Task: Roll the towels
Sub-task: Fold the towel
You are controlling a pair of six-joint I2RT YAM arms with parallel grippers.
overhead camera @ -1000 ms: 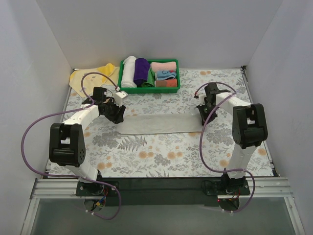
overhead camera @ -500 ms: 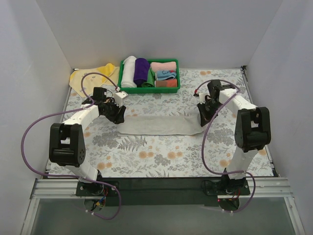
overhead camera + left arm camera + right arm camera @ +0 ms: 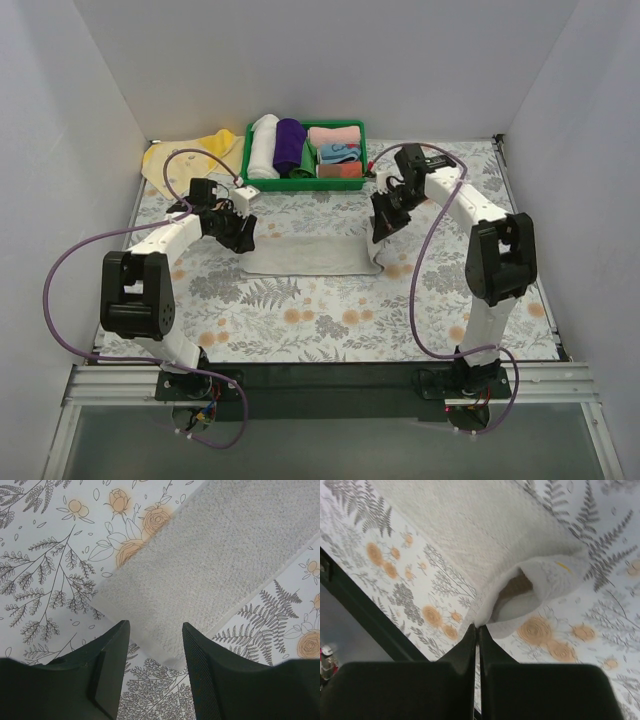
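The light grey towel lies as a long flat strip across the middle of the table. My right gripper is shut on its right end and holds that end lifted and curled over; in the right wrist view the grey towel hangs from the closed gripper as an open loop. My left gripper is open at the towel's left end, its jaws either side of the towel's corner in the left wrist view, not gripping. The pale yellow towel lies crumpled at the far left corner.
A green basket at the back holds a white roll, a purple roll, and pink and blue folded cloths. White walls close in the table on three sides. The table cover is a floral print.
My right gripper has moved left and toward the back with the grey towel's right end, folding it over so the flat strip is shorter. The left arm has stayed put.
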